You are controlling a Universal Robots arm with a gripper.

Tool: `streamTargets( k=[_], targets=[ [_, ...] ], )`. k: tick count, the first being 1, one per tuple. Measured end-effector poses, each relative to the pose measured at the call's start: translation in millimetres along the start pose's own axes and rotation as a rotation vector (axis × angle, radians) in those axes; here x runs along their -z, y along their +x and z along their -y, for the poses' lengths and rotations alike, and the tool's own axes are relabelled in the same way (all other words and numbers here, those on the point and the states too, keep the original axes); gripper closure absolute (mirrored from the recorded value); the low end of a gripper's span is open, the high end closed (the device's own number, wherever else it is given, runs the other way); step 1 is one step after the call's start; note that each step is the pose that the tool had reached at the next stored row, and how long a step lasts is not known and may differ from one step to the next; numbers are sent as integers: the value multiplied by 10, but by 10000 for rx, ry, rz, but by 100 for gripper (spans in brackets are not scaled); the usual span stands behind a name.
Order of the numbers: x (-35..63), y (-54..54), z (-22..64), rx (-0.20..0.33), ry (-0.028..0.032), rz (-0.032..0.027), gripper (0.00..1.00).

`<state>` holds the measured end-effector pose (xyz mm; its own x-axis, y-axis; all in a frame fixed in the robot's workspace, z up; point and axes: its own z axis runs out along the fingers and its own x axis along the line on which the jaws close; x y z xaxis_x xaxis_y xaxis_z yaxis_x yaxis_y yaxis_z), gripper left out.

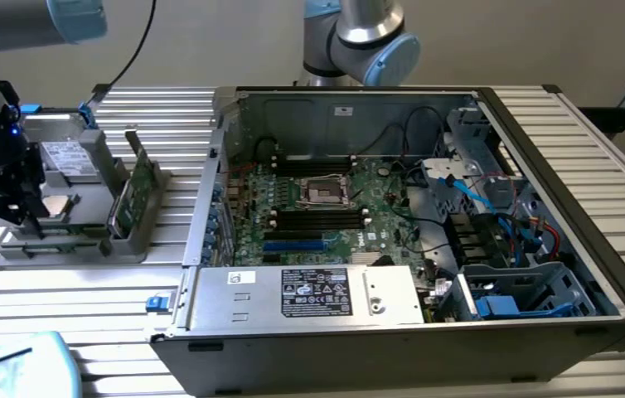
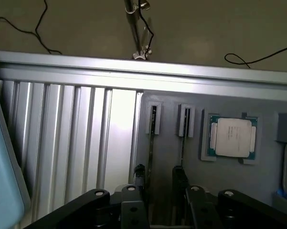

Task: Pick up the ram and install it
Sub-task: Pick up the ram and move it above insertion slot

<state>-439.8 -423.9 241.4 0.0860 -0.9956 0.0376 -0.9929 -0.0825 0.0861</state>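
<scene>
The ram (image 2: pixel 153 121) stands edge-on in the holder (image 2: pixel 229 191), faces hidden; the gripper (image 2: pixel 158 171) is cut by the picture's edge.

exterior view high, angled down; wrist view close above shared fixture (image 2: pixel 262 186)

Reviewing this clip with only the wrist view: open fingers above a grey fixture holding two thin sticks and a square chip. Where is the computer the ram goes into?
Observer: The open computer case lies at the exterior view's right of the grey fixture, motherboard facing up.
Operator: Memory slots visible?
Observer: Yes, black memory slots run on both sides of the processor socket.
Operator: Anything tall nearby?
Observer: A green card stands upright in the fixture, at the exterior view's right of the gripper.
</scene>
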Motion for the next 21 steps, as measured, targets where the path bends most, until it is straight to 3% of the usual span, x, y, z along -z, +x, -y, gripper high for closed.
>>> streamTargets(
  k=[9, 21],
  targets=[
    [-100, 65, 5, 459, 79, -34, 63],
    [-288, 66, 71, 837, 100, -58, 63]
  ],
)
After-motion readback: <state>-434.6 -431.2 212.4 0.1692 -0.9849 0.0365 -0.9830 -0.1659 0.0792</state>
